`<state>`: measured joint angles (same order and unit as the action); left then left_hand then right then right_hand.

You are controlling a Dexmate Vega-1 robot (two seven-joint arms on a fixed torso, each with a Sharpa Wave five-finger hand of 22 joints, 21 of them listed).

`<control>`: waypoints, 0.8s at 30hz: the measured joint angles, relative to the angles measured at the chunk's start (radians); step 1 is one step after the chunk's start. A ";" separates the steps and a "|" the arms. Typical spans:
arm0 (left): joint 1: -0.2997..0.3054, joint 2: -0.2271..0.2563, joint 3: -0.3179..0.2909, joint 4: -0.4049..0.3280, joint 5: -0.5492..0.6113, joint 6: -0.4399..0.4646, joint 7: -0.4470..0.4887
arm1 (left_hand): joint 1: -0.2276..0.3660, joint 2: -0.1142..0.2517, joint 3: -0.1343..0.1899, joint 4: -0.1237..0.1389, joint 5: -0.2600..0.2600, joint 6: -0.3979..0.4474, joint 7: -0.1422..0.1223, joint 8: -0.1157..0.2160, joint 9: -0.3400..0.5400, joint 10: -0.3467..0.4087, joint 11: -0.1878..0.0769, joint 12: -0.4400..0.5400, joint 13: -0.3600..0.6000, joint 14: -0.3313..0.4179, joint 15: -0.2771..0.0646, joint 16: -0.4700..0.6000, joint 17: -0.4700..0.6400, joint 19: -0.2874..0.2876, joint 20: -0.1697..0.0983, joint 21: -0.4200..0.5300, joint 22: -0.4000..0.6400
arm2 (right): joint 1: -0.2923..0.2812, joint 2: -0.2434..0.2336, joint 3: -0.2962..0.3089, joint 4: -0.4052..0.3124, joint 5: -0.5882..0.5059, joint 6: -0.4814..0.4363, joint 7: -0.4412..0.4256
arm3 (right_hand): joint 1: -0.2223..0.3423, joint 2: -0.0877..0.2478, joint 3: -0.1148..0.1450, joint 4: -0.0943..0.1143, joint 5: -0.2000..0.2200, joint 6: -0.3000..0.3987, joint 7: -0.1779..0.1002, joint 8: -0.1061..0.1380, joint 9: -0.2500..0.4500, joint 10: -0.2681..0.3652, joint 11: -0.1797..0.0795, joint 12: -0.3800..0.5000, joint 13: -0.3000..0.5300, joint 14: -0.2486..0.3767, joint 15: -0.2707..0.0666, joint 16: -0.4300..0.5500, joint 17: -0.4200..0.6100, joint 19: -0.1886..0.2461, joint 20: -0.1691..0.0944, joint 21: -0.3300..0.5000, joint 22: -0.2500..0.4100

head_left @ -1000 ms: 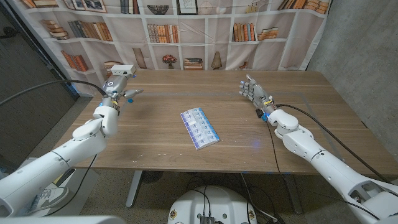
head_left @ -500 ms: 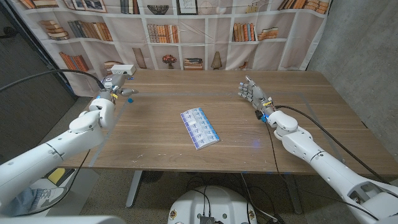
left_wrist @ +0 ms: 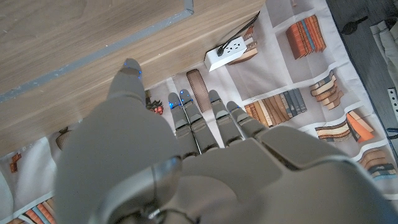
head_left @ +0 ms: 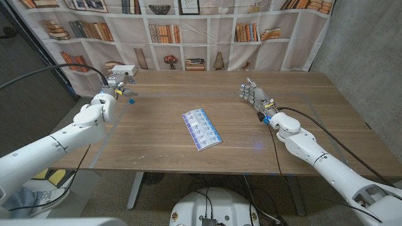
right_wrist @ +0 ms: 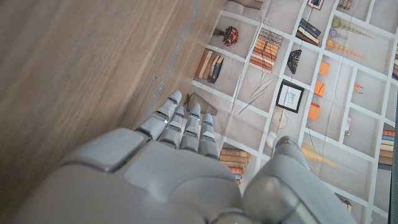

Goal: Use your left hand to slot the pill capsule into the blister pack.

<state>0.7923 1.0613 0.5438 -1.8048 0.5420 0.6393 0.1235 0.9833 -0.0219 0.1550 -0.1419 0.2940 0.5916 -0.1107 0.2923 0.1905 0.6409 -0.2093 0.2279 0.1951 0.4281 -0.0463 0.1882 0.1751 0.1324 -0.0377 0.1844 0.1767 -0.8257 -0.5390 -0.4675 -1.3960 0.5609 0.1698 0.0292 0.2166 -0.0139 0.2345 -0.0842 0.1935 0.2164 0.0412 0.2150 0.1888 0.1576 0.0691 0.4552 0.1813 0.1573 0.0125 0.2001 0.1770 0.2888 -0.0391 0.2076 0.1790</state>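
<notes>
The blister pack (head_left: 202,129), white and blue, lies flat at the table's middle, apart from both hands. My left hand (head_left: 115,88) is at the table's far left edge, well away from the pack. In the left wrist view its fingers (left_wrist: 205,118) reach out straight with the thumb (left_wrist: 129,73) apart, and I see nothing between them. A small blue spot (head_left: 131,100) sits on the table just beside that hand; whether it is the pill capsule is too small to tell. My right hand (head_left: 254,94) stands upright at the right, fingers spread and empty.
A white socket box (head_left: 125,69) stands at the far left corner behind my left hand. Thin tape lines mark a rectangle on the wooden table (head_left: 157,144). A bookshelf backdrop hangs behind the table's far edge.
My left hand has drawn back a little toward the far left corner, and its fingers still reach out to the right. The blister pack and the right hand have stayed put.
</notes>
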 measured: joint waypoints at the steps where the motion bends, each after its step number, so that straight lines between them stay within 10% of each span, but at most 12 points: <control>1: -0.002 0.000 0.002 0.001 0.001 0.001 -0.003 | 0.000 0.000 0.000 0.000 0.000 0.000 0.000 0.000 0.000 0.000 0.000 0.000 0.000 0.000 0.000 0.000 -0.002 -0.003 0.000 0.000 0.000 | 0.000 0.000 0.000 0.000 0.000 0.000 0.001 | 0.000 0.000 0.000 0.000 0.000 0.000 0.000 0.000 0.000 0.004 -0.004 -0.001 0.000 0.000 0.000 0.000 0.000 0.000 0.000 0.000 0.000; 24: -0.132 0.011 0.107 0.053 0.128 0.073 -0.222 | 0.056 -0.006 0.006 -0.006 0.000 0.005 -0.016 -0.012 0.003 0.012 0.013 -0.015 0.000 -0.016 0.005 -0.004 -0.003 -0.022 -0.002 0.000 0.000 | 0.016 0.008 -0.007 0.034 0.016 -0.007 0.037 | 0.000 0.000 0.000 0.000 0.000 0.000 0.000 0.000 0.000 0.011 0.000 -0.009 0.000 0.005 0.005 0.000 0.002 0.000 0.000 0.000 0.000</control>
<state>0.6601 1.0726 0.6511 -1.7515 0.6698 0.7119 -0.0989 1.0397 -0.0284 0.1606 -0.1476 0.2940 0.5967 -0.1270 0.2798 0.1933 0.6533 -0.1966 0.2125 0.1953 0.4121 -0.0409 0.1840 0.1720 0.1101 -0.0392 0.1844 0.1769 -0.8100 -0.5310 -0.4750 -1.3624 0.5772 0.1631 0.0664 0.2166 -0.0139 0.2346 -0.0842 0.1935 0.2162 0.0411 0.2150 0.1886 0.1682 0.0692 0.4463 0.1815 0.1627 0.0179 0.2001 0.1794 0.2888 -0.0391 0.2076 0.1790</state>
